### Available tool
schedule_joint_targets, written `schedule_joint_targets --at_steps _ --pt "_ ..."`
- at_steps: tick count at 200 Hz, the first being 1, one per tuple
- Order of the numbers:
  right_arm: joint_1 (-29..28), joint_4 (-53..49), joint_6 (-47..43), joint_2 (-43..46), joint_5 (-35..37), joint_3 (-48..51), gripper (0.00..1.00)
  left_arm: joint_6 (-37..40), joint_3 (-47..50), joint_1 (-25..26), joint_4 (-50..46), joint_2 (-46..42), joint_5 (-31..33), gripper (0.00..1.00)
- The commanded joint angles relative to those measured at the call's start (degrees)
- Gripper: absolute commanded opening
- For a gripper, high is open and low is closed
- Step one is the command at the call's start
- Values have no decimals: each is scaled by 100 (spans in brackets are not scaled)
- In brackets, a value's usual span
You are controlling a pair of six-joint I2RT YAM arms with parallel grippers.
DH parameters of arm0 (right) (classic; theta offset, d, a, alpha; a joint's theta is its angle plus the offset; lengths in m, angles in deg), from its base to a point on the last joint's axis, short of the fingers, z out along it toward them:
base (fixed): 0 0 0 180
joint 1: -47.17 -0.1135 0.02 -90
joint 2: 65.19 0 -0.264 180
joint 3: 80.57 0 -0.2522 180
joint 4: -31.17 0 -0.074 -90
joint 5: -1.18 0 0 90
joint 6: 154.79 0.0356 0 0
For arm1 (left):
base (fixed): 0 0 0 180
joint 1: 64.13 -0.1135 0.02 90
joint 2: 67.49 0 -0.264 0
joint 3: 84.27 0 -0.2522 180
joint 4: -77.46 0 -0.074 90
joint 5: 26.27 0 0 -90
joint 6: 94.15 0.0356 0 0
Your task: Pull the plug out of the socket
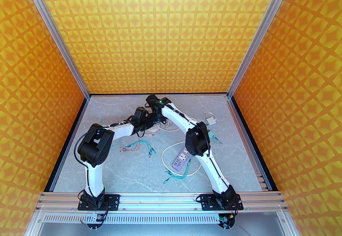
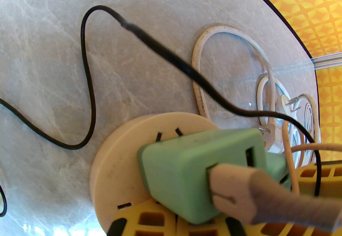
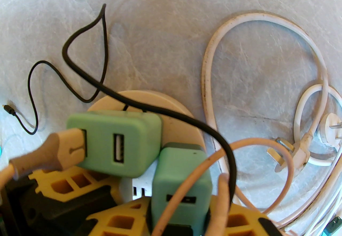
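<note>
Two robot arms meet over a round cream socket lying at the back of the grey marble-look table, with two mint-green plugs seated in it side by side.

The right gripper has its yellow lattice fingers pressed close on either side of the smaller green plug, and looks clamped on it. That plug is a rounded block with a dark band at its base. Its long axis points out of the socket face and back toward the right wrist, so a straight pull back along the gripper's own line is likely what frees it. The right arm is the nearer one for that pull.

The left gripper sits low at the socket's near edge, under the larger green plug. Whether its jaws are closed on anything cannot be told.

The larger plug is a matte, soft-cornered cube with two ports, and one of them holds a beige cable. A thin black cord crosses the socket and both plugs and could snag. A loose white plug with bare prongs lies to one side on its coiled cord.
</note>
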Motion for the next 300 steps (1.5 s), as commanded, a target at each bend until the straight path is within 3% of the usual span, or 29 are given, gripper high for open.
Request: schedule_joint_targets --at_steps 1,29,104,166,246,266,300 --pt "-64 528 36 500 -822 490 33 56 337 113 -1185 732 25 0" --pt "223 867 101 832 -999 1034 33 65 315 108 -1209 737 25 0" --pt "-533 123 41 -39 -930 -486 34 99 227 166 -1324 820 10 0" --pt "135 531 -50 594 -858 654 33 93 240 171 -1311 846 4 0" --pt "-616 115 85 -80 -688 -465 33 111 184 176 -1377 873 0 0" --pt "-496 15 -110 66 -422 -359 33 118 188 183 -1373 874 8 0" --pt "149 446 -80 692 -770 504 33 114 197 180 -1358 882 -9 0"
